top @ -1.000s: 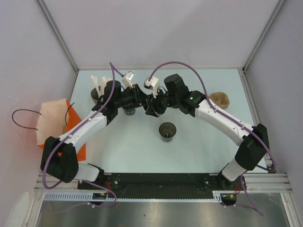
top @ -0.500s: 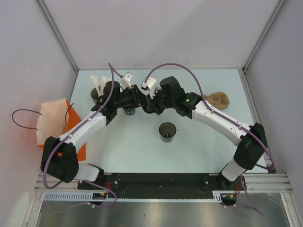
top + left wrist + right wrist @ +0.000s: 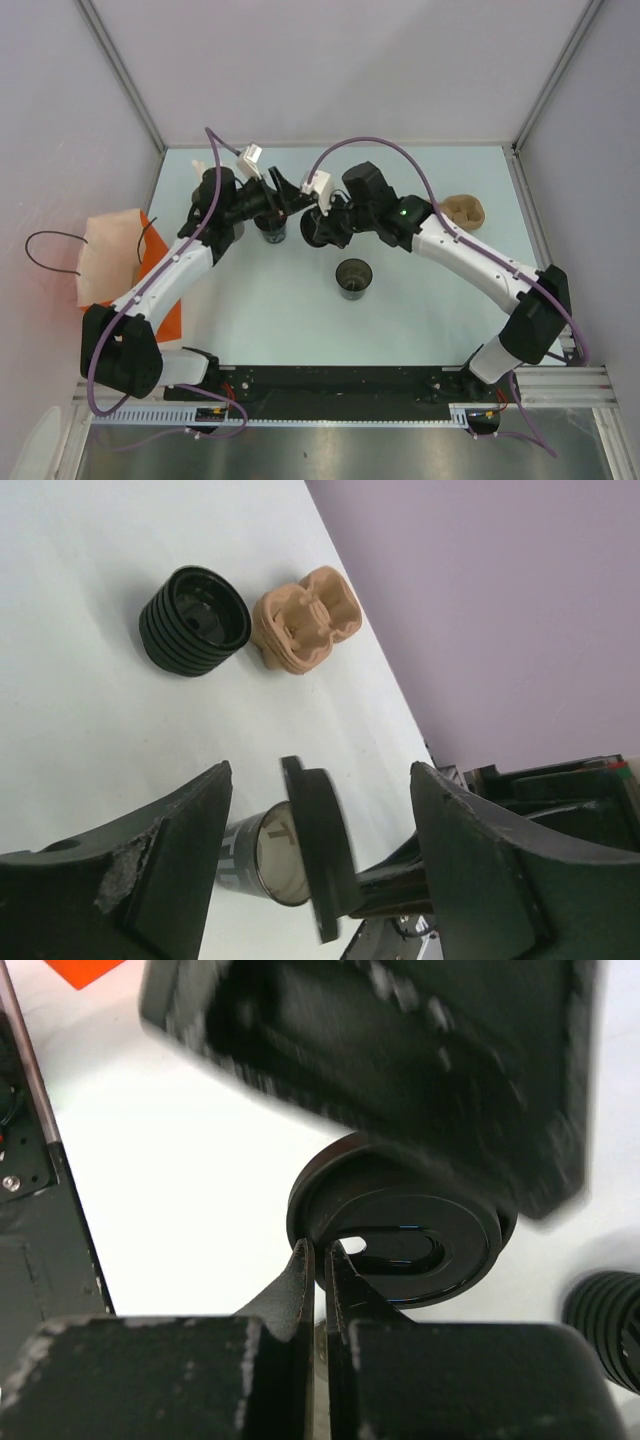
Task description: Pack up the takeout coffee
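Bag [image 3: 115, 250], orange and paper, sits at the 9 o'clock edge of the bench. Left jaws stand wide open with the lid between them, touching neither side. The cup rests on the bench at 10 o'clock from the unlidded cup [image 3: 353, 277], and I read its axis as upright. Right jaws, reaching in from 3 o'clock, are pinched shut on the rim of the lid [image 3: 400, 1235], which looks cocked rather than seated. I judge the left arm nearer for the carry toward 9 o'clock. Tan carrier [image 3: 465, 210] lies well apart at 3 o'clock.
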